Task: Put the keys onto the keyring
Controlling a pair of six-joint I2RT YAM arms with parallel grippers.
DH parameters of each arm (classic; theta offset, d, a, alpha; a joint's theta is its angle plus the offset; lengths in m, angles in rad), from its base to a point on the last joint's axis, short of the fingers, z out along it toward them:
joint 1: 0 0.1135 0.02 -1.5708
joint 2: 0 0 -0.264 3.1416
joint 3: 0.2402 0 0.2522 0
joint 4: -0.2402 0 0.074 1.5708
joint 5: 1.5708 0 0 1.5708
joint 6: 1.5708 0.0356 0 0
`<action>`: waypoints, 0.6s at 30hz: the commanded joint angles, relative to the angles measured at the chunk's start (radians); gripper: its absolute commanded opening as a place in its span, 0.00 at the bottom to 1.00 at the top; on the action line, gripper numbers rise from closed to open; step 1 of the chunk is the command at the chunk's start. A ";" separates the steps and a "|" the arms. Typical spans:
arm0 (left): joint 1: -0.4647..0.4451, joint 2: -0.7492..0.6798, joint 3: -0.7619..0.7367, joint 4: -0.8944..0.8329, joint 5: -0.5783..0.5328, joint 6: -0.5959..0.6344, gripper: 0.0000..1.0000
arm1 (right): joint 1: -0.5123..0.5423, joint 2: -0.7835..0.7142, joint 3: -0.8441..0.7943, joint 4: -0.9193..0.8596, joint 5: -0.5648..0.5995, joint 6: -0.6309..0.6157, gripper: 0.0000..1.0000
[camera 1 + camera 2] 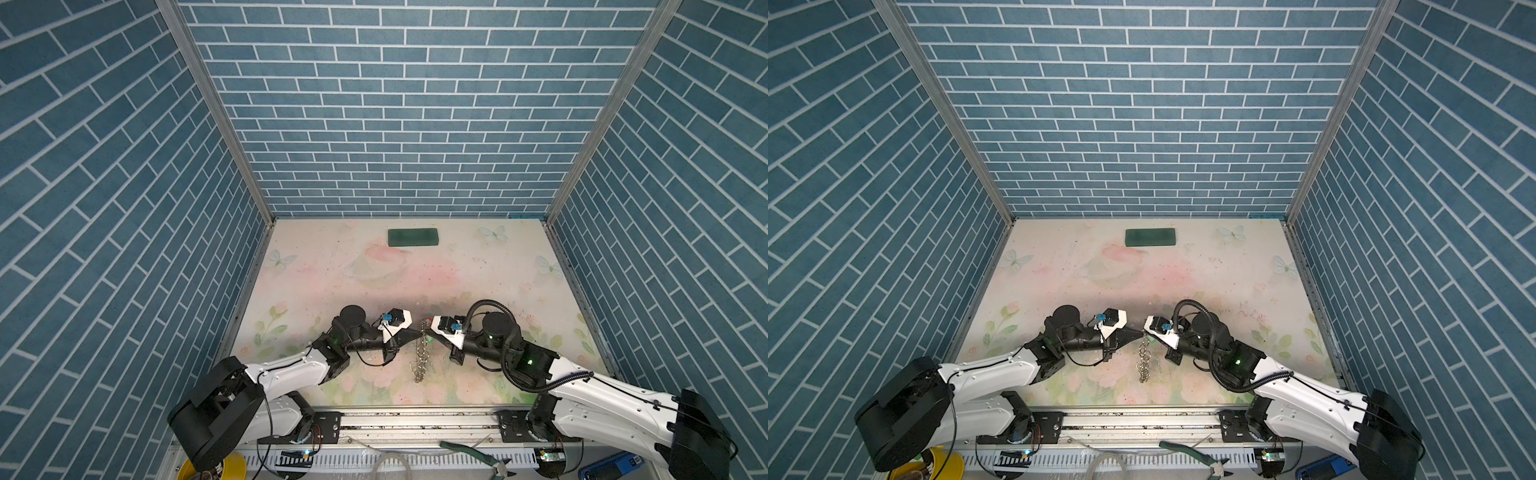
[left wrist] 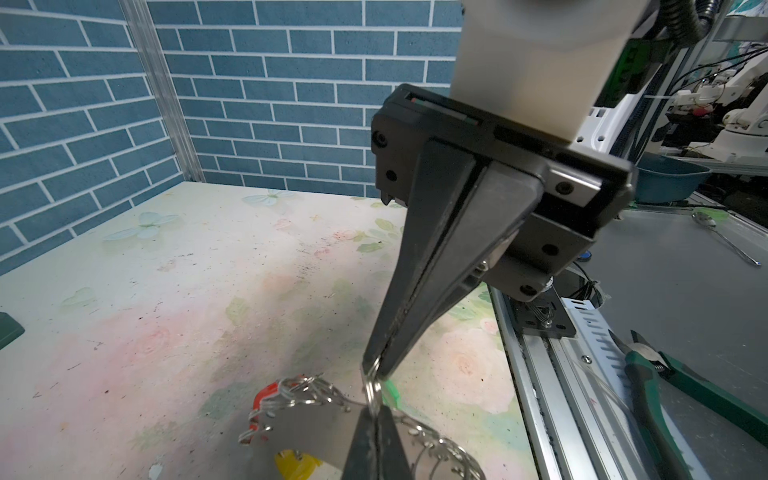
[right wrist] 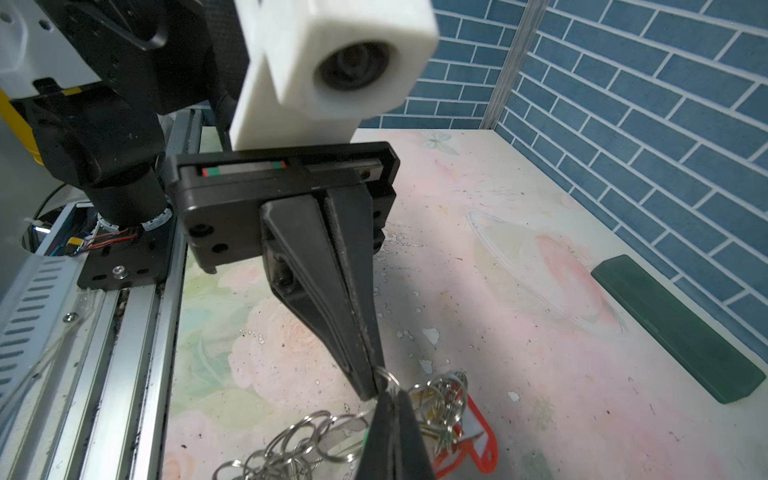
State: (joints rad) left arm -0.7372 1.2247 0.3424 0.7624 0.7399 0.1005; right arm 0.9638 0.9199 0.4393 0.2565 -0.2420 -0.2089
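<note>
**Two grippers, one small ring**

Low in the centre of both top views, my left gripper [image 3: 369, 388] and right gripper [image 2: 376, 366] meet nose to nose above the table [image 1: 478, 270]. Both are fully closed, and both pinch the same small split ring [image 2: 372, 386] at the upper end of the keyring [image 1: 420, 353]. Neither has a key in its tips.

The keyring trails from that pinch toward the bottom edge of the top views. Its long axis runs nearly straight up and down the frame, with the far end leaning slightly to the lower left. It shows there as a narrow strip, so I judge it is hanging edge-on to the camera.

At the bottom of the left wrist view, a red key tag [image 2: 266, 395] and a yellow key tag [image 2: 297, 463] sit among the rings. A green key tag [image 2: 390, 392] lies just beside the pinched ring.

I read this as the threading step, with the two grips set to prise or turn that ring so the green-tagged key can ride onto it. I cannot tell whether that key is already on.

The next move calls for a small, steady twist of one wrist against the other. Too much pull and the thin wire could slip from the tips.
</note>
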 commanded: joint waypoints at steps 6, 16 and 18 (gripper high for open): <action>0.001 0.007 -0.004 0.060 0.027 -0.001 0.00 | -0.019 -0.015 -0.040 0.061 0.075 0.107 0.00; 0.001 0.008 -0.015 0.089 0.016 -0.004 0.00 | -0.063 0.020 -0.030 0.095 0.051 0.248 0.00; 0.001 0.004 -0.019 0.095 0.009 -0.003 0.00 | -0.070 0.027 -0.028 0.099 0.046 0.283 0.00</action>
State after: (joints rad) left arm -0.7307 1.2304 0.3393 0.7979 0.6979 0.1005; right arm 0.9207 0.9352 0.4252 0.3084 -0.2340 -0.0196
